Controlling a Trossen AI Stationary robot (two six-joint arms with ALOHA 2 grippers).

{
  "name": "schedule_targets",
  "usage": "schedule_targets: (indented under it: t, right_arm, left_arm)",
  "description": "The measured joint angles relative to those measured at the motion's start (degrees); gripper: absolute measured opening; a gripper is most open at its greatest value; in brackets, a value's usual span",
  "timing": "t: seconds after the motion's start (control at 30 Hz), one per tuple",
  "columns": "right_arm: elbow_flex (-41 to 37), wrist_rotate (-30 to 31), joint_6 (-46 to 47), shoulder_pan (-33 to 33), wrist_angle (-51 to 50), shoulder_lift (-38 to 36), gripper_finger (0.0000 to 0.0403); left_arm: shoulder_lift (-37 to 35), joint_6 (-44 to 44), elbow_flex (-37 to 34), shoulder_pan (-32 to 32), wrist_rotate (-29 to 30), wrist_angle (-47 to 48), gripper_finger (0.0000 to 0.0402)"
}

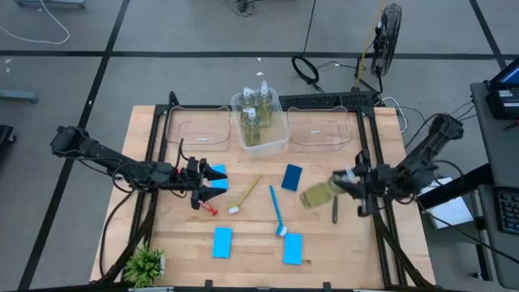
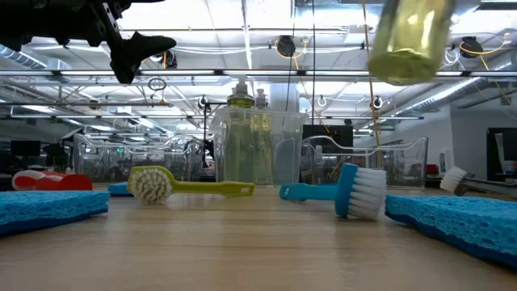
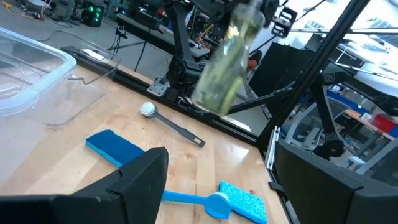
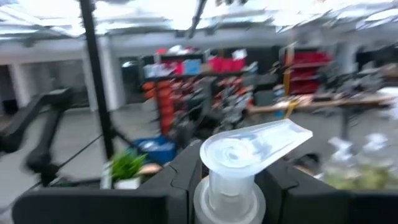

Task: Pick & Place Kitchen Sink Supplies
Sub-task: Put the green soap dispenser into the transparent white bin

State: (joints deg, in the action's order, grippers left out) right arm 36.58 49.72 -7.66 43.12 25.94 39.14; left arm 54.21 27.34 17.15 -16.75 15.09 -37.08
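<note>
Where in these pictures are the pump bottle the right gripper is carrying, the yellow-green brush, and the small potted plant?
pump bottle (image 1: 318,195), high view, on its liquid-filled body.
yellow-green brush (image 2: 150,184), low view, on its bristle head.
potted plant (image 1: 146,264), high view, on its leaves.

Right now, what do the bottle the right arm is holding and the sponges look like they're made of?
Bottle in the right gripper: apparently clear, glossy plastic, since yellow-green liquid shows through. Sponges: apparently soft blue foam, matte, with a pitted, porous surface in the low view.
</note>
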Motion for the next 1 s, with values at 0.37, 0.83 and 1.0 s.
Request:
schedule_targets:
  t: [0.37,0.83,1.0]
  right_arm:
    - [0.1,-4.7,-17.9,-16.4,19.9,2.4,0.0088]
    - [1.5,-28.5,-1.4,-45.4,22.3,11.2,0.0088]
    - [6.3,-36.6,2.9,-53.7,21.4,17.6,0.0088]
  left_arm:
    - [0.0,-0.1,0.0,0.1,0.3,0.0,0.0296]
    - [0.0,-11.9,0.0,2.5,1.0,-0.3,0.0296]
    - [0.0,-13.6,0.0,3.6,1.0,-0.3,0.0296]
